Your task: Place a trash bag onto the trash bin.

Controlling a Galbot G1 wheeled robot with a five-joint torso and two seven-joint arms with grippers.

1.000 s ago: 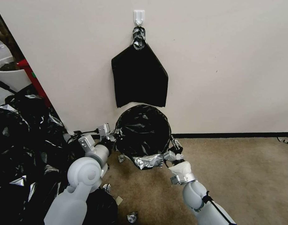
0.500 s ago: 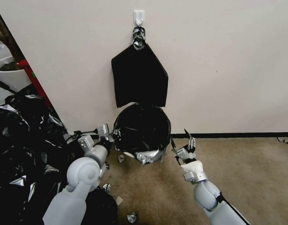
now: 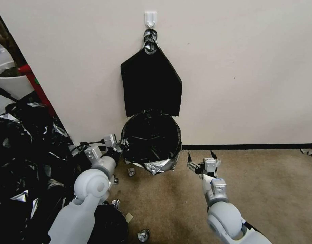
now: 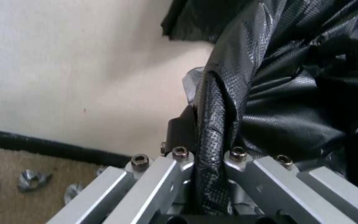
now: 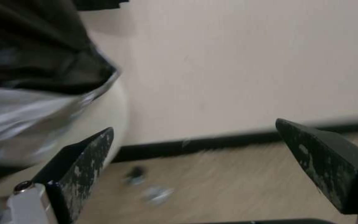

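We see the trash bin (image 3: 141, 165) on the floor against the wall, lined by the trash bag (image 3: 151, 137), whose glossy black film covers its mouth and folds over the rim. Our left pincer (image 3: 121, 146) is clenched on a fold of the bag at the bin's left side. Our right pincer (image 3: 200, 162) hovers released, just right of the bin.

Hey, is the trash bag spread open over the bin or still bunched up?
Spread open: the trash bag lines the trash bin, its edge folded over the rim. The left gripper pinches a fold; the right gripper is open, apart.
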